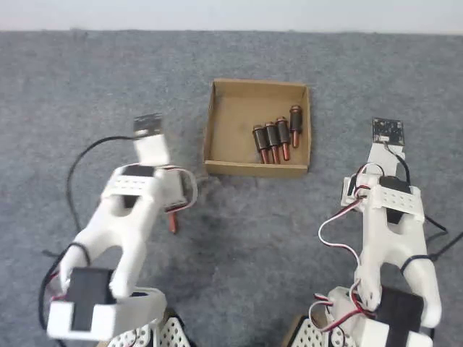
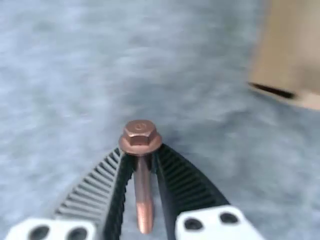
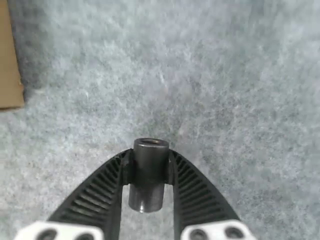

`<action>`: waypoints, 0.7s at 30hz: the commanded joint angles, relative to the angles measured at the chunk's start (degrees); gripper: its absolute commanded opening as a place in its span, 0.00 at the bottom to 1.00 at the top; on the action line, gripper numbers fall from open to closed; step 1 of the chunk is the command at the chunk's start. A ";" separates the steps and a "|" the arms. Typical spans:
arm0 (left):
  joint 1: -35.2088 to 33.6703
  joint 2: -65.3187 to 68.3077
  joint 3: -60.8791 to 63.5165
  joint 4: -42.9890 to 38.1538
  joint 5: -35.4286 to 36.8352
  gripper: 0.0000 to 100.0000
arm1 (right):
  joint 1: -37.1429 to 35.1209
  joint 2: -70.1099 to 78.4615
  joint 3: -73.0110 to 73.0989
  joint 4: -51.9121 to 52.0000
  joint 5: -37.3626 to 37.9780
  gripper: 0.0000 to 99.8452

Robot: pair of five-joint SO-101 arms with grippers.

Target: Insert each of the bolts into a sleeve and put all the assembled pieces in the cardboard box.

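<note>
From above, we see an open cardboard box (image 1: 210, 126) on grey, felt-like carpet (image 1: 87, 79). Four pieces (image 1: 275, 139) lie side by side inside it, dark sleeves with copper shanks sticking out. A copper bolt (image 1: 172, 220) shows as a thin sliver under the left arm (image 1: 123, 217), near the box's corner. The right arm (image 1: 391, 224) stands on the box's other side.

From the left wrist, we get the bolt's shape: a hex head on a round flange, with a slim shank. The left claw (image 2: 141, 156) is clamped on the shank just under the head, between black ribbed fingers (image 2: 97, 192). The box's tan wall lies beyond.

From the right wrist, the right claw (image 3: 149, 159) is clamped on a sleeve (image 3: 148, 175). It is a short, dark, smooth tube, with its bore open at the far end, held over the carpet.
</note>
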 commanded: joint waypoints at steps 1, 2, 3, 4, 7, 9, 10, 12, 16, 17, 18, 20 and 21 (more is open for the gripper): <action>-5.54 -5.36 1.71 -1.05 -0.97 0.01 | -2.51 -3.03 -0.35 -3.91 0.79 0.01; -6.15 -5.63 2.15 -1.05 -0.97 0.01 | -3.12 -2.95 -0.26 -5.14 0.79 0.01; -6.51 -5.80 2.33 -1.05 -1.32 0.01 | -3.65 -2.95 -0.26 -6.55 0.79 0.01; -6.59 -5.80 2.33 -1.05 -2.29 0.01 | -4.09 -3.03 -0.26 -8.13 0.79 0.01; -6.33 -5.80 2.42 -1.05 -4.84 0.01 | -4.79 -3.03 -0.26 -14.02 0.79 0.01; -6.33 -5.80 2.51 -1.05 -4.92 0.01 | -4.70 -3.03 -0.26 -18.59 0.79 0.01; -6.33 -5.80 2.51 -1.05 -4.92 0.01 | -4.62 -3.03 -0.26 -20.97 0.79 0.01; -6.33 -5.80 2.51 -1.05 -4.92 0.01 | -4.44 -2.95 -0.18 -24.48 0.79 0.01; -6.33 -5.71 2.51 -1.05 -4.92 0.01 | -4.70 -2.95 -0.18 -29.49 0.62 0.01; -6.33 -5.71 2.51 -1.05 -4.92 0.01 | -4.70 -2.95 -0.18 -30.81 0.70 0.01; -6.33 -5.71 2.51 -1.05 -4.92 0.01 | -4.70 -2.86 -0.18 -32.40 0.70 0.01; -6.33 -5.71 2.51 -1.05 -4.92 0.01 | -4.70 -1.71 -0.18 -36.44 0.70 0.01; -6.33 -5.71 2.51 -1.05 -4.92 0.01 | -4.70 -0.57 -0.18 -38.73 0.70 0.01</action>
